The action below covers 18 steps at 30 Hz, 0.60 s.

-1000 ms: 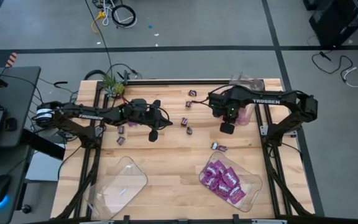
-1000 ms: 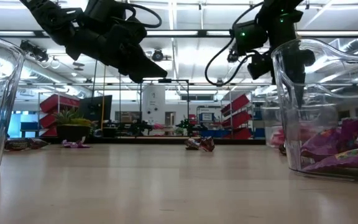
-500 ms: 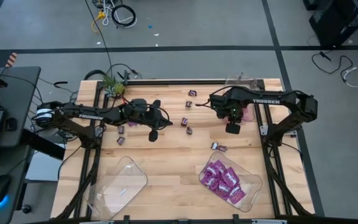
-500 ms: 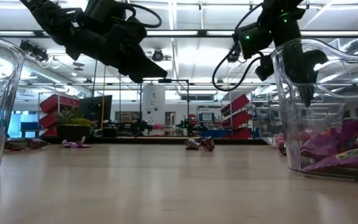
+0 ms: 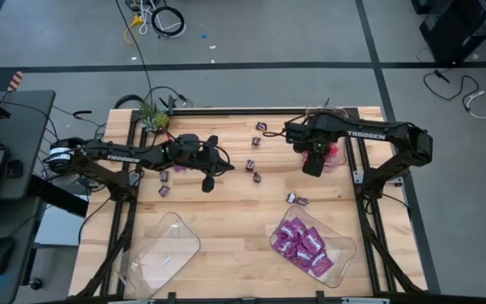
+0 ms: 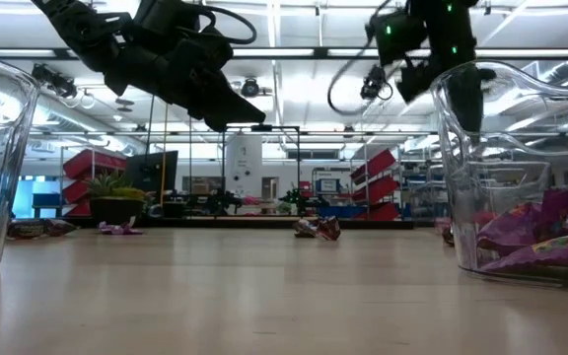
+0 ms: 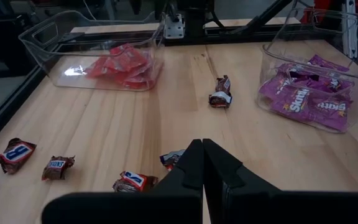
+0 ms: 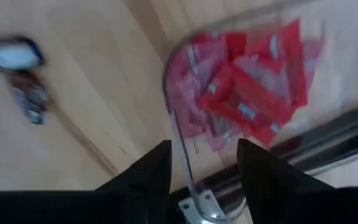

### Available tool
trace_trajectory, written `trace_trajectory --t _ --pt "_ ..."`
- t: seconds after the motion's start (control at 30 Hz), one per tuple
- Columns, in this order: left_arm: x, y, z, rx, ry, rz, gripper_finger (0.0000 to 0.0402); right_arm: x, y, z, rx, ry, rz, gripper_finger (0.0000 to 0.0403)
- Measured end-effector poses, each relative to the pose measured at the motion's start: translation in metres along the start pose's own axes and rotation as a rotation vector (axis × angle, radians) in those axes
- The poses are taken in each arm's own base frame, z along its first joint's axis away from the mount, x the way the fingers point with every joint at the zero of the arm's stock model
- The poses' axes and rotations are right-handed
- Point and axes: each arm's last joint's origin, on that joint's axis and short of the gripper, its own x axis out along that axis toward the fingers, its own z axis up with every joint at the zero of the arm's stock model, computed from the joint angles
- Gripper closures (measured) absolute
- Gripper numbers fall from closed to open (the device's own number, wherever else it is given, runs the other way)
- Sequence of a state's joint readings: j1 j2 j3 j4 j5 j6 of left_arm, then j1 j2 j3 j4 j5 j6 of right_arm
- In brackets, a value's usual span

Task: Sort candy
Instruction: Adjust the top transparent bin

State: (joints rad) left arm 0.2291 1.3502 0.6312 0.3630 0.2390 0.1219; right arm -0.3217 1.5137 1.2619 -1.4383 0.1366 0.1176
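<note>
The candy is split three ways: flat shiny purple packets (image 7: 303, 102) printed "Skittles" fill a clear plastic tray (image 5: 342, 250) at the near right of the pale wooden surface (image 5: 234, 219), red packets (image 8: 253, 93) lie in a second clear plastic tray (image 7: 55, 53) at the far right corner, and small dark brown wrapped pieces are scattered loose over the middle and left of the boards. Among the loose ones, a brown wrapper reading "SNICKERS" (image 7: 58, 167) lies beside a red-brown piece (image 7: 14, 154) with a large white letter on a blue patch, and two other dark pieces rest together near the purple tray. A third clear plastic tray (image 5: 163, 252) stands at the near left. The right end effector (image 8: 204, 163) hangs over the rim of the red-packet tray with its fingers spread and nothing between them; the arm carries white "TROSSEN" lettering (image 5: 368, 135). The left end effector (image 7: 202, 163) hovers over the loose pieces at mid-left, fingers pressed together and empty.
</note>
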Motion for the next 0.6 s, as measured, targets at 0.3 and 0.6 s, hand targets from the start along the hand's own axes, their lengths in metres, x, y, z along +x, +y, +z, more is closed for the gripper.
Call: trace_trajectory --t 0.3,0.6 --pt "0.0 0.0 0.001 0.002 -0.007 0.001 0.04 -0.008 0.021 0.006 0.027 -0.162 0.148 0.0386" --pt "0.0 0.0 0.001 -0.002 -0.006 0.003 0.04 0.027 0.025 0.009 0.091 -0.173 0.137 0.04"
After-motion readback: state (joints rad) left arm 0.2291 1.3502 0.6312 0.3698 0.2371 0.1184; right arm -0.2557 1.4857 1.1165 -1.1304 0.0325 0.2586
